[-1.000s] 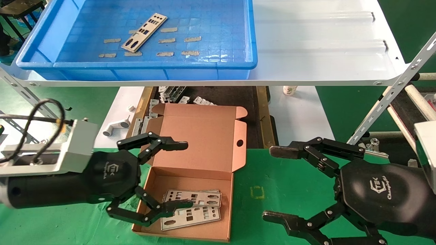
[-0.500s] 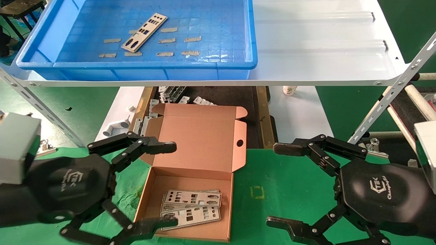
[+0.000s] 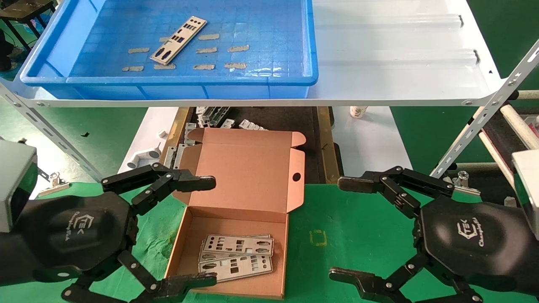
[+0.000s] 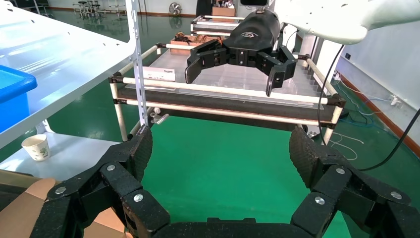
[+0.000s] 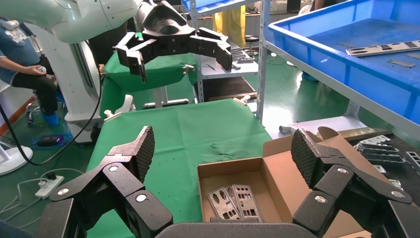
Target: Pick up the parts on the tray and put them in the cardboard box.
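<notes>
One silver punched plate (image 3: 178,40) lies in the blue tray (image 3: 269,80) on the white shelf; it also shows in the right wrist view (image 5: 385,48). The open cardboard box (image 3: 249,185) sits on the green cloth and holds a few overlapping plates (image 3: 236,256), also seen in the right wrist view (image 5: 233,201). My left gripper (image 3: 206,231) is open and empty, at the box's left side above the cloth. My right gripper (image 3: 345,229) is open and empty, right of the box.
A white sheet-metal shelf (image 3: 400,63) carries the tray, with slotted steel uprights at both sides. Below it lie small grey brackets (image 3: 214,118), a white pipe fitting (image 3: 143,158) and a paper cup (image 3: 358,111). A binder clip (image 3: 54,182) lies at the left.
My left gripper has drawn back left and toward me, out from over the box, staying open. The plates in the box lie still. The right gripper barely shifted.
</notes>
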Controlling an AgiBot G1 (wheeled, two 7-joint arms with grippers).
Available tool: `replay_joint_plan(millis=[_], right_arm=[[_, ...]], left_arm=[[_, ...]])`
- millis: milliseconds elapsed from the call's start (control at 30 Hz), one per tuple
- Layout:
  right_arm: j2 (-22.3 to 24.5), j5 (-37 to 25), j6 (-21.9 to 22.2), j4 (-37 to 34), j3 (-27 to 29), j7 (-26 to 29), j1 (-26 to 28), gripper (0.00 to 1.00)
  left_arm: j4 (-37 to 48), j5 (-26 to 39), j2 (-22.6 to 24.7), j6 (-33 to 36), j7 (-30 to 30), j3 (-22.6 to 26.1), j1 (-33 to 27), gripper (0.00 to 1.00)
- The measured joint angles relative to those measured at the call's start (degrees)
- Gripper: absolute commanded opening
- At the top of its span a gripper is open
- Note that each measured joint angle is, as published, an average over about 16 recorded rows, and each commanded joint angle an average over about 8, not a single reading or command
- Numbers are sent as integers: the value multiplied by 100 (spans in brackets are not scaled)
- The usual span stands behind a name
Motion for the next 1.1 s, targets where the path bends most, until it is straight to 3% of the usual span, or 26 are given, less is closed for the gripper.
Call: replay_joint_plan(millis=[1100], right_arm=[[0,0,0,0,0,0,0,100]], left_arm=[[105,65,48,1,50,72,-60,100]])
